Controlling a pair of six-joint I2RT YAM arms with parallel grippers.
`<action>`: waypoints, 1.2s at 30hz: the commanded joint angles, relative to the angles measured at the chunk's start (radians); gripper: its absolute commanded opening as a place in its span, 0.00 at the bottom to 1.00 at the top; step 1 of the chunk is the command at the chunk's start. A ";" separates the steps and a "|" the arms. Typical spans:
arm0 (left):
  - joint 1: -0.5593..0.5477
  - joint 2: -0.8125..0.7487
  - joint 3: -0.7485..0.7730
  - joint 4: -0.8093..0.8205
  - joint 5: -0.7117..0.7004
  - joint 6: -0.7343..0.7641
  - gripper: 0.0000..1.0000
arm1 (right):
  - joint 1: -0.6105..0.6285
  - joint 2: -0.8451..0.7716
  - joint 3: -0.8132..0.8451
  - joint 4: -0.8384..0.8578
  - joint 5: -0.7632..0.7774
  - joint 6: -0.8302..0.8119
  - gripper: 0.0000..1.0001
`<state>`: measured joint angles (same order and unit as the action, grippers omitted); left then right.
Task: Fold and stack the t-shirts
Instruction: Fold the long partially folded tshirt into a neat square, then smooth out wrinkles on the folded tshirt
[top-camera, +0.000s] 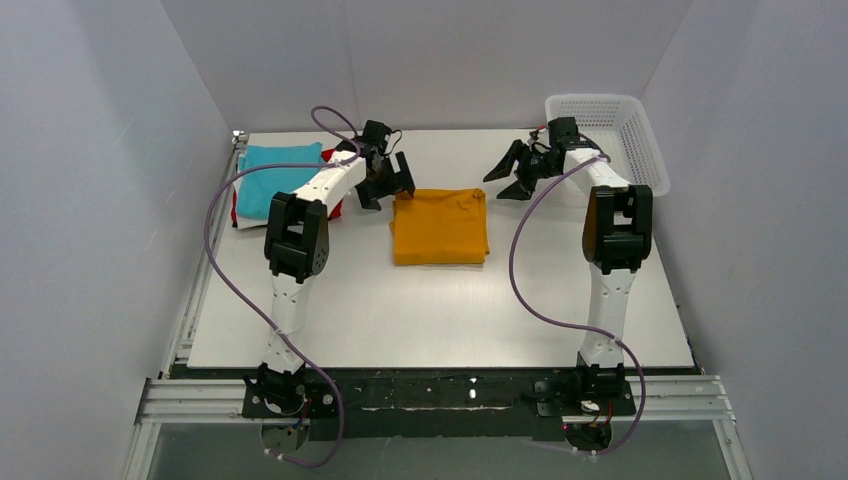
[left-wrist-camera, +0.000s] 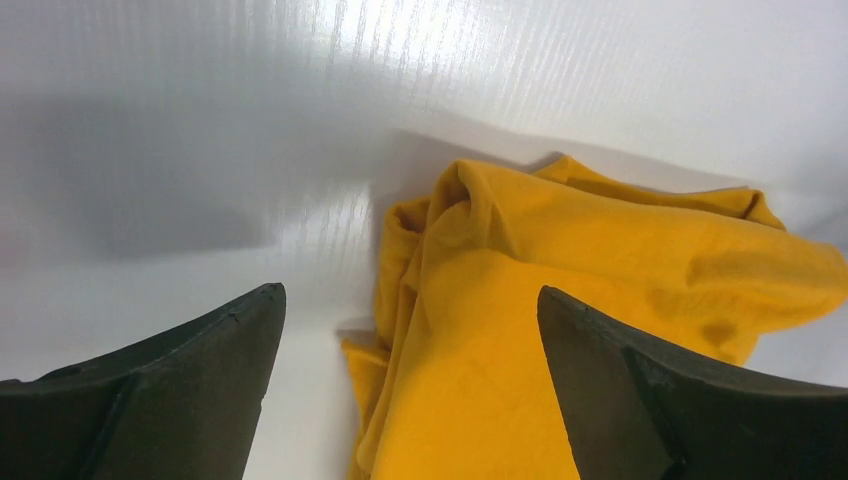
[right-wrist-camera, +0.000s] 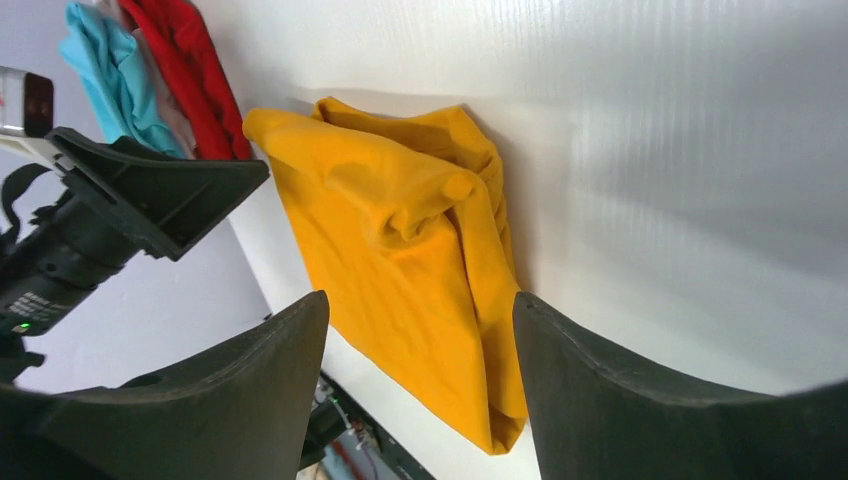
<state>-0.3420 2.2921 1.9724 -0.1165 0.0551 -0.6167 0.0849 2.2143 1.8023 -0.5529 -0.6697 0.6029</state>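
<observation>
Left end effector is released, jaws spread wide, right at the far-left corner of the mustard-orange t-shirt. Right end effector is released too, jaws apart, off the shirt's far-right corner with a strip of bare surface between them. Neither one is grasping anything.

The worktop has lots of open room: the whole near half is bare, and so are both sides of the orange shirt. Walls close it in on the left, the right and the far side.

The mustard-orange t-shirt lies folded into a rough square at the middle of the worktop. Its far-left corner is bunched and rumpled in the left wrist view. The right wrist view shows layered folds along its edge.

The white mesh basket sits at the far-right corner, behind the right arm, which covers part of its near-left side.

Over at the far left there's the stack, well apart from the orange shirt. The turquoise t-shirt is on top and the red t-shirt peeks out from underneath. The left arm crosses the stack's right edge and hides it. There's a pale sliver at the stack's near-left corner, too small to make out.

Whether the left end effector touches the cloth, I can't tell.
</observation>
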 joint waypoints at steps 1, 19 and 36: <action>0.003 -0.179 -0.047 -0.094 0.011 -0.002 0.98 | 0.050 -0.182 -0.045 -0.035 0.116 -0.082 0.77; -0.007 0.133 0.138 -0.077 0.110 -0.088 0.98 | 0.178 0.094 0.038 0.297 0.095 0.149 0.82; 0.014 -0.039 -0.041 -0.117 0.027 -0.033 0.98 | 0.168 0.113 0.130 0.097 0.012 0.116 0.83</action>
<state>-0.3279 2.3318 1.9480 -0.0540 0.1631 -0.7101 0.2443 2.3657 1.8122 -0.2749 -0.6811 0.8089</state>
